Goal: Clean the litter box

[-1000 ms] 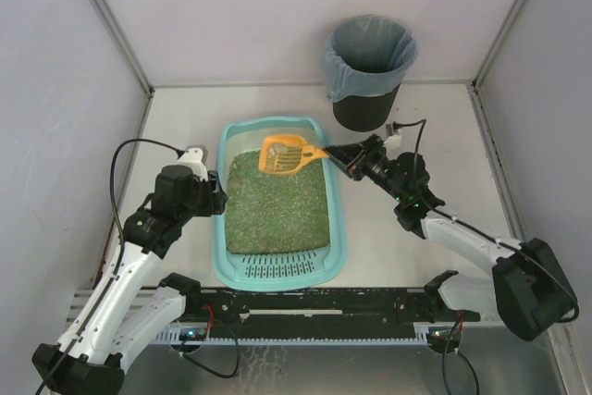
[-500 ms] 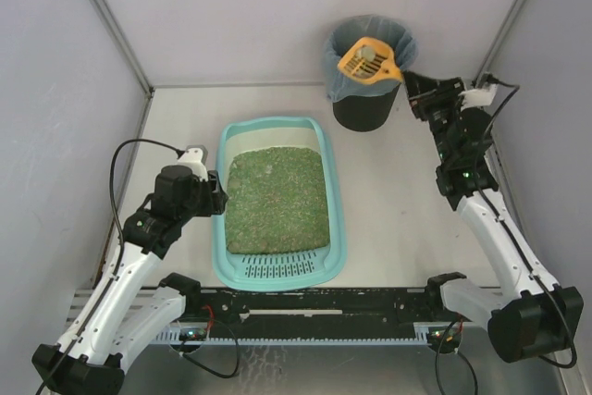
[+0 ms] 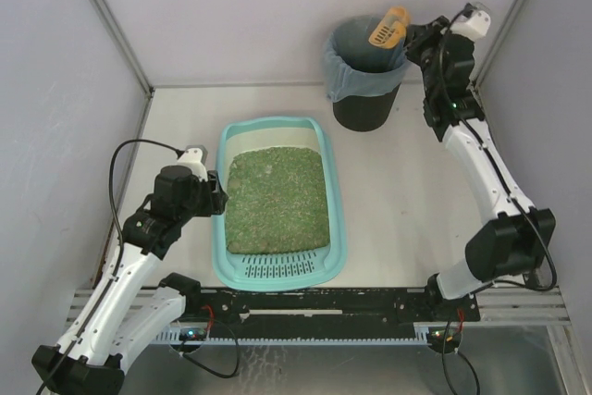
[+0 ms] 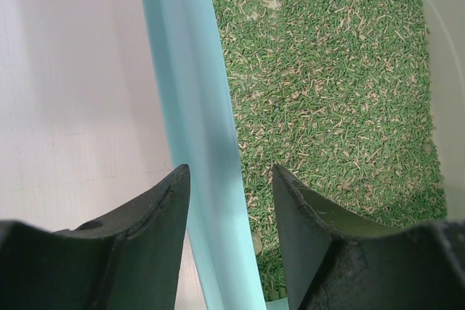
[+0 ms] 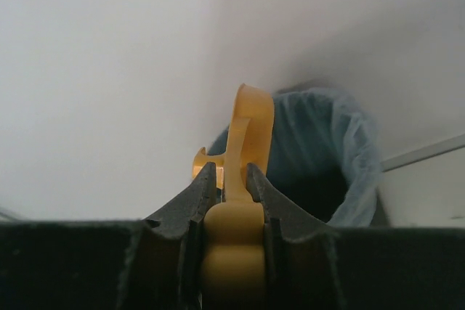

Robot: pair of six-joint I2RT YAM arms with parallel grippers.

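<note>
In the middle of the table (image 3: 185,117), the litter box (image 3: 339,219) lies with your left gripper (image 4: 230,172) astride its left rim, jaws spread; brace it there. Over the bin (image 3: 365,110), your right gripper (image 5: 231,172) pinches the orange scoop (image 3: 388,27), so tip it well inside the bag (image 3: 347,71). Only the right wrist view shows that pinch, while the top view shows the scoop's place above the bin.

White arms (image 3: 129,282), black joints (image 3: 176,193), seemingly black cables (image 3: 148,141)
</note>
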